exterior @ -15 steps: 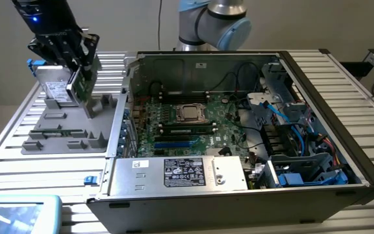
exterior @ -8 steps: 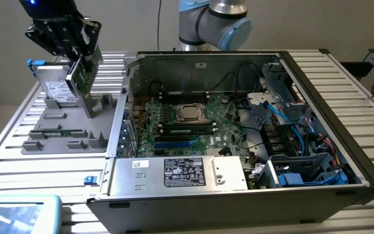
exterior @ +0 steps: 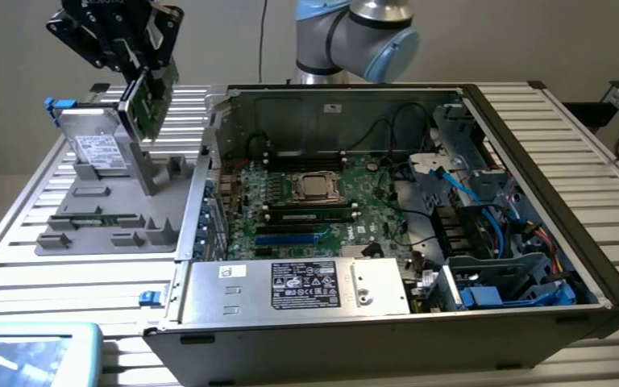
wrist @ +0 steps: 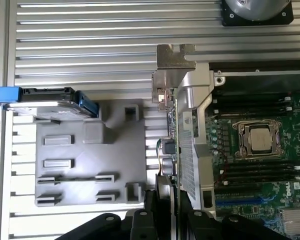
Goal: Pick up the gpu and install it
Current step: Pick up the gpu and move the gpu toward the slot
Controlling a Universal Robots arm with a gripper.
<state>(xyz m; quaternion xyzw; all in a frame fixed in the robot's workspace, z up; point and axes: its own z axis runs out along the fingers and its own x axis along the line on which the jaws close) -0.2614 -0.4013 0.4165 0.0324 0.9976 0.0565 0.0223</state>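
In the wrist view the jaws are closed partway onto the gpu (exterior: 151, 97), pinching the thin board by one long edge so that it hangs on edge, with its silver end bracket (wrist: 172, 61) at the far end from the grip. I judge the card to be light and stiff but fragile: bare circuitry on the green face, small parts along the edge and a thin bracket that would bend, so a flat pinch on the board's plain margin looks like the soundest hold, and the smooth faces could slip under a loose one. In the exterior view the card sits in the upper left of the frame, held clear above the grey fixture tray (exterior: 105, 218), just beside the upright drive (exterior: 97, 149) with a white label. The tray rests on a ribbed aluminium tabotop-like tabletop (exterior: 30, 274), hard and level. Right of it, filling the centre, lies the open computer case (exterior: 579, 242) with its green motherboard (exterior: 299, 205). Behind is the arm's base (exterior: 353, 36) and a plain beige wall.
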